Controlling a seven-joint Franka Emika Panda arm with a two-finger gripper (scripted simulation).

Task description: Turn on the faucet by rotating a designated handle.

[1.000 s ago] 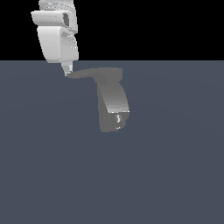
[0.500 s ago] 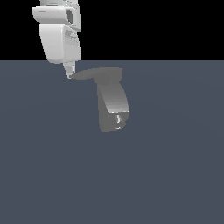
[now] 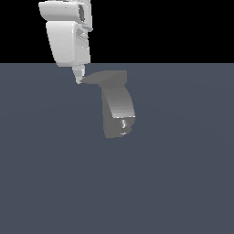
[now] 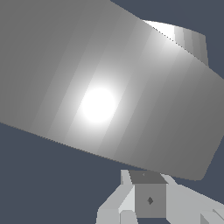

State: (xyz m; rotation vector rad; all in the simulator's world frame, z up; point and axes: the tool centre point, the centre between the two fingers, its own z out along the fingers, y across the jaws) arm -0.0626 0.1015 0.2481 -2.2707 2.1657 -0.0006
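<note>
The grey faucet (image 3: 118, 112) stands upright on the dark tabletop (image 3: 183, 183), its handle (image 3: 98, 77) jutting toward the exterior view's left. The white gripper (image 3: 78, 80) hangs at the handle's tip, touching it. Whether its fingers (image 4: 148, 199) are clenched or released cannot be told.

A flat slate-blue floor (image 3: 173, 183) fills the lower scene beneath a plain black backdrop (image 3: 173, 27)

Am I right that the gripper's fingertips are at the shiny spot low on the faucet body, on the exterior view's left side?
Not quite. The exterior view shows the gripper up at the tip of the handle, on the exterior view's left side, well above the shiny spot on the faucet.
</note>
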